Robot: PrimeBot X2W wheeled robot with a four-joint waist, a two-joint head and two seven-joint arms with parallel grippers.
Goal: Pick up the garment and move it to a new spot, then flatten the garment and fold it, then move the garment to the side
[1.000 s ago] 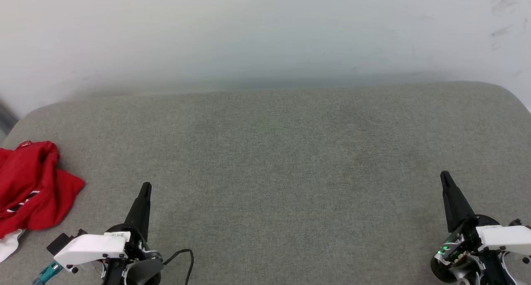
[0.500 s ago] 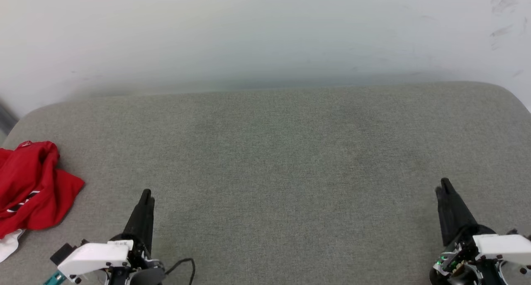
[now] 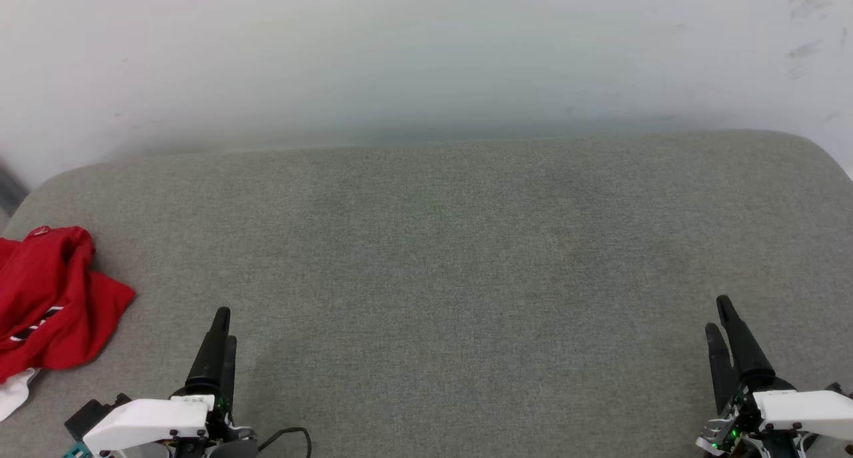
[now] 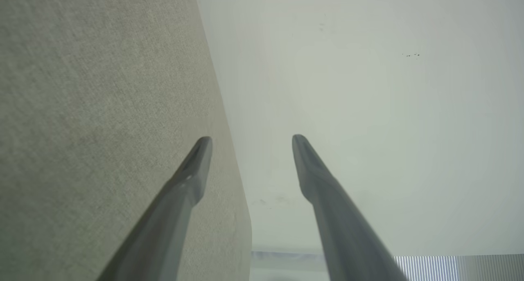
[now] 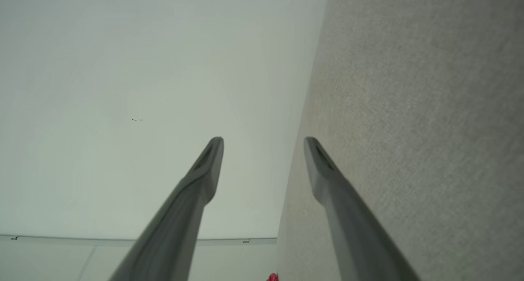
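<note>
Garment: the red jersey (image 3: 50,298) lies crumpled at the left edge of the grey fabric-covered tabletop (image 3: 440,245). A white part pokes out on its near side, and the head view's border cuts off part of the heap.
Left pincer: your left pincer (image 3: 225,326) is spread wide with nothing between its fingers. It sits at the near edge, to the right of the jersey and clear of it.
Right pincer: your right pincer (image 3: 717,315) is also spread and empty, at the near right, well apart from the jersey.
Step in hand: by the look of it, the first pick-up is not yet begun.
Risk, thin pinch: the heap is bunched, so a grab at one loose fold would likely lift a single layer and drag the rest.
Risk, edge: the jersey lies right at the left rim. A sideways nudge before you close could push it off the tabletop.
Risk, reach: the right arm would have to cross the whole surface, so bringing both arms to the left may crowd them together.
Risk, surface: if you come down too steeply, the fingertips may dig into the soft covering.
Risk, cable: a dark cable (image 3: 301,437) loops beside the left wrist and could snag as the arm swings.
Unknown: you cannot tell how much cloth lies past the view's left border.
</note>
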